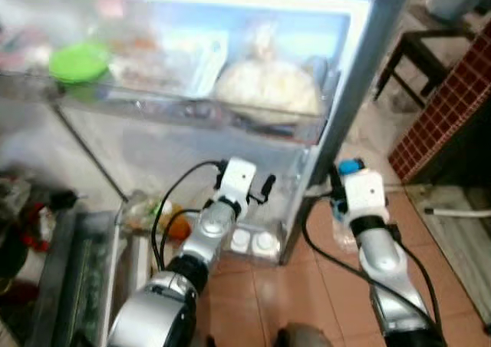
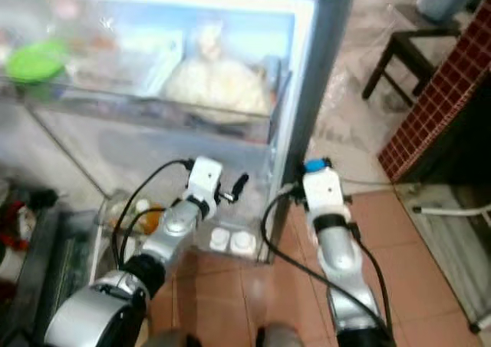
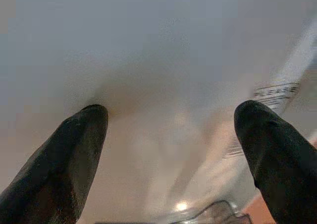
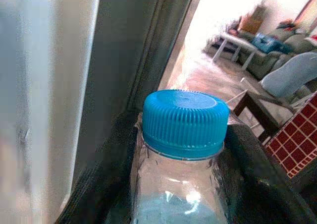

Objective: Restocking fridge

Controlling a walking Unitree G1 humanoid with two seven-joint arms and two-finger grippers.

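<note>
Right gripper (image 4: 183, 184) jaws clenched on water bottle (image 4: 181, 194), blue cap (image 4: 184, 122) up, bottle just outside fridge's (image 1: 360, 63) right edge, above tiled floor. Left gripper (image 3: 171, 149) jaws spread wide, empty, close against pale fridge wall, probably low compartment; view blurred. Advice: keep bottle upright, swing left past door frame, pick gap on shelf (image 1: 192, 113) clear of bagged food (image 1: 265, 82), release only once base sits flat.

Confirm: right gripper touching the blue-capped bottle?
Touching. The right wrist view shows the right gripper with a black finger pressed against each side of the bottle, just under its blue cap.
</note>
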